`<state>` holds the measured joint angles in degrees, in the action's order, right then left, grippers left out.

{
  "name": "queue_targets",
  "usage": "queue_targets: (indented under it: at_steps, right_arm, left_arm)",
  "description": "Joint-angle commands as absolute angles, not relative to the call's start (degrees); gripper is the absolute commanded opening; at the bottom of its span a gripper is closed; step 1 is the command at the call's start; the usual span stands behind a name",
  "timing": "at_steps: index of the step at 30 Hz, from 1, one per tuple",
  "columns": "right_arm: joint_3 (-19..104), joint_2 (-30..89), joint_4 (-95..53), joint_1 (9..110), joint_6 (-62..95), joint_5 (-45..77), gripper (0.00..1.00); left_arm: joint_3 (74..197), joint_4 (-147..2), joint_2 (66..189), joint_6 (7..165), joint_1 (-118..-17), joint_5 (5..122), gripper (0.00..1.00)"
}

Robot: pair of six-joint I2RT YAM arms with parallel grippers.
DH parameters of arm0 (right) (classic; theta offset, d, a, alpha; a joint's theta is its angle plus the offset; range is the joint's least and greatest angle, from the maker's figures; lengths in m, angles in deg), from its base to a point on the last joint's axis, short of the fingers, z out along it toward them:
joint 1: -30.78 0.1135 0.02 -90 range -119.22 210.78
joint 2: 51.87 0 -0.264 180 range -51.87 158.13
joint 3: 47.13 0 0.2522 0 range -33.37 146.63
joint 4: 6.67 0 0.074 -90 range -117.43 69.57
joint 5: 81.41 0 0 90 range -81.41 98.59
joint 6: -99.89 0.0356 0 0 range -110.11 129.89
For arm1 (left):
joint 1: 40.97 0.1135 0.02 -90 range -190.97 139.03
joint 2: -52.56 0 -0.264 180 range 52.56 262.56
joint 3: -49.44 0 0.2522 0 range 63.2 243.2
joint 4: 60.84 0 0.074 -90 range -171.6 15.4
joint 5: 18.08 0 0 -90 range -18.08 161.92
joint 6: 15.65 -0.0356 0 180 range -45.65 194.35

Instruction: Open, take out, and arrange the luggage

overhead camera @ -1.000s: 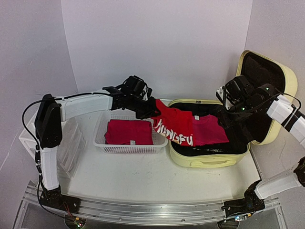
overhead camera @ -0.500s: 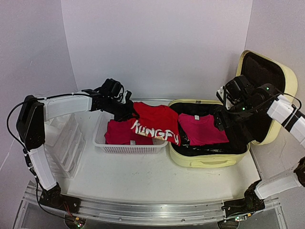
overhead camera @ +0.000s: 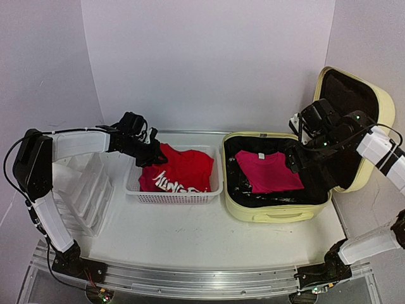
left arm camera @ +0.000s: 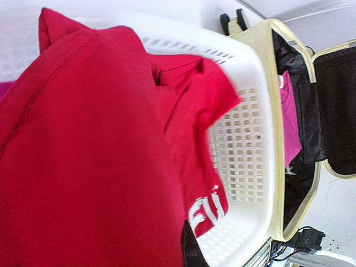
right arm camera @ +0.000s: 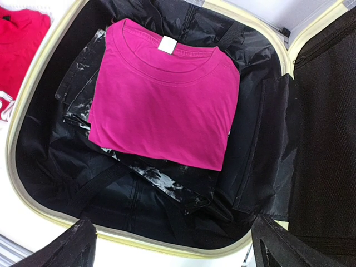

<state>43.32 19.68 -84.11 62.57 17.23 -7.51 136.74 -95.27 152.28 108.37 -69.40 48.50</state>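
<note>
Red shirt (overhead camera: 185, 170) clamped in left gripper (overhead camera: 154, 156), over basket (overhead camera: 174, 198); right gripper (right arm camera: 175, 247) wide apart, above luggage (overhead camera: 272, 213)

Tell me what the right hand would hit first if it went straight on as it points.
Most likely the folded magenta shirt in the open luggage. The right hand, open, aims down into it; depth is unclear, so the crumpled black lining before the shirt could come first.
</note>
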Motion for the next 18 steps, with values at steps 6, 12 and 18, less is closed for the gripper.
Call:
queue_targets:
  at_steps: [6,12,18]
  right_arm:
    - [46.9,18.0,-84.5,62.5,17.5,-7.9,0.98]
    - [47.1,19.1,-84.5,62.5,17.6,-7.2,0.98]
    - [47.4,20.3,-84.5,62.5,17.8,-6.3,0.98]
  left_arm:
    - [133.3,-90.8,150.6,106.7,-68.0,50.2,0.00]
    - [132.1,-94.1,149.1,104.3,-68.0,54.3,0.00]
    - [133.7,-98.4,149.4,100.7,-68.0,58.3,0.01]
